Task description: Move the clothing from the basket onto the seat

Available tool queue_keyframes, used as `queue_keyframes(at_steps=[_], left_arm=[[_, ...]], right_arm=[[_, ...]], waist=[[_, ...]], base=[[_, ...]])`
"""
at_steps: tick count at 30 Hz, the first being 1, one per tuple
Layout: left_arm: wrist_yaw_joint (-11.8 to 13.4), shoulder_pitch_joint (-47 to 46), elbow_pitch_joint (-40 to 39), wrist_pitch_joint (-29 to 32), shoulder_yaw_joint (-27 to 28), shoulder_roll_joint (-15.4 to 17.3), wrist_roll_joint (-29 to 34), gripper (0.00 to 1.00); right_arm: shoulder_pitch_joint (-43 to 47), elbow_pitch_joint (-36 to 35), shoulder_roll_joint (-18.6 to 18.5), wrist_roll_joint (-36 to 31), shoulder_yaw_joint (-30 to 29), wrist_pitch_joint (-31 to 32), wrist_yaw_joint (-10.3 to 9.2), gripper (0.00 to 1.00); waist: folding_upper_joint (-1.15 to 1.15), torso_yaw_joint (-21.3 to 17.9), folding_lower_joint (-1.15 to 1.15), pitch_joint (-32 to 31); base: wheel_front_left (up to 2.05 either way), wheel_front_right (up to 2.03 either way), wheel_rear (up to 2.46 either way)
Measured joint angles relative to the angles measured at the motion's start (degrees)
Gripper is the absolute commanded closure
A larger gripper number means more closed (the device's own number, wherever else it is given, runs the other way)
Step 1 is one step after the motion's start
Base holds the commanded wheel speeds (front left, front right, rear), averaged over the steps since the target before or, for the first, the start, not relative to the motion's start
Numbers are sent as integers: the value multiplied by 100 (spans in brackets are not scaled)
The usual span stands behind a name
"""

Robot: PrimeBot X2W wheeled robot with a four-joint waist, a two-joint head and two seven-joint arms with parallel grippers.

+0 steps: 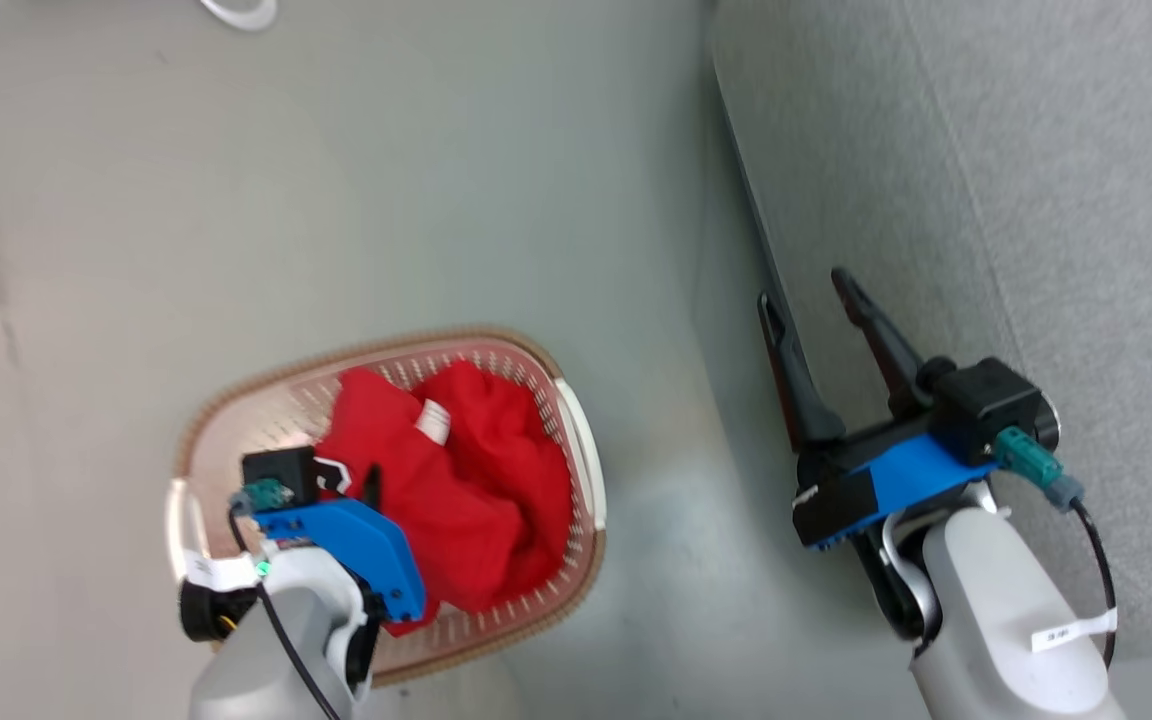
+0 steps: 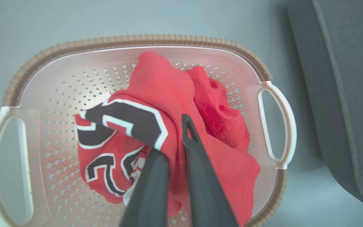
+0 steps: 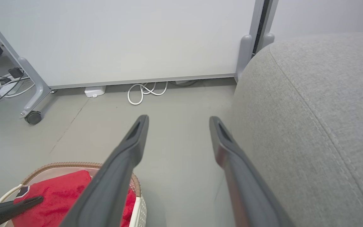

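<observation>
left gripper (image 2: 172,138): jaws nearly together, pinching a fold of the lettered garment (image 2: 121,126). Red cloth is squeezed between the two fingers and the lettering is bunched over the left finger's tip.
right gripper (image 1: 804,290): jaws spread wide, nothing between them. It hangs over the floor (image 1: 336,180), with the seat (image 1: 1036,200) just beside its right finger.
clothing: both pieces are inside the basket (image 2: 131,41). The lettered one is in and around the left jaws. The plain red garment (image 2: 219,113) is just past that gripper's right finger, touching the held piece.
basket: on the floor directly under the left jaws.
seat: well off to the right-finger side of the left jaws, with a strip of floor between. No clothing on it.
step (judged): grasp made, lift-out comes next; task barely begun.
risk 1: the pinch holds only a thin fold. The weight of hanging cloth could pull it free mid-carry and drop it on the floor.
risk 2: the plain piece lies against the held one, so it may ride up and fall outside the basket.
risk 3: on a low lift a trailing hem could catch the rim or a handle and drag or tip the light basket.
risk 4: the left arm must swing toward the open right jaws by the seat edge, where cloth could snag or the arms meet.
risk 5: released too early, the garment lands on the seat's rounded edge and slides off.
</observation>
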Motion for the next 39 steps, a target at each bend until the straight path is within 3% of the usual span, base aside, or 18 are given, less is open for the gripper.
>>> queue_keyframes(at_steps=[16, 29, 39], left_arm=[[96, 408, -1182, 213, -2008, -8, -493, 100], [64, -113, -1998, -16, -2884, -10, -788, 100], [190, -805, -2488, -45, -3362, -11, -927, 100]], right_arm=[[784, 172, -1, -12, 40, 290, 0, 0], [1247, 37, -1, 131, 169, 513, 0, 0], [1350, -56, -1, 278, 297, 566, 0, 0]], waist=[[0, 618, -1, -1947], [0, 870, -1, -2955], [-1, 936, 0, -3170]], base=[[0, 0, 0], [0, 0, 0], [0, 0, 0]])
